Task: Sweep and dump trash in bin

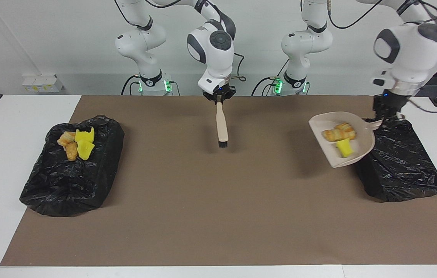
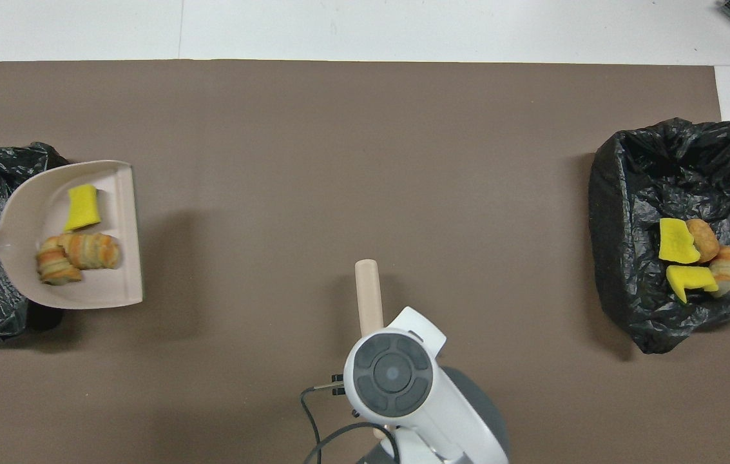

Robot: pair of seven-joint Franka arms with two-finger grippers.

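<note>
Your left hand (image 1: 387,116) pinches the dustpan (image 1: 361,148) holding three chunks (image 1: 338,135); your right hand (image 1: 219,101) pinches the brush (image 1: 222,127). Four chunks (image 1: 76,143) lie in one of two bins (image 1: 87,181).

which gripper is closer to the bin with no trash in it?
Left. The left gripper, shut on the dustpan handle, is over the edge of the empty bin. The right gripper holds the brush over mid-table.

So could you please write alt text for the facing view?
The left gripper holds a beige dustpan with trash beside a black-lined bin. The right gripper dangles a brush over the brown mat.
</note>
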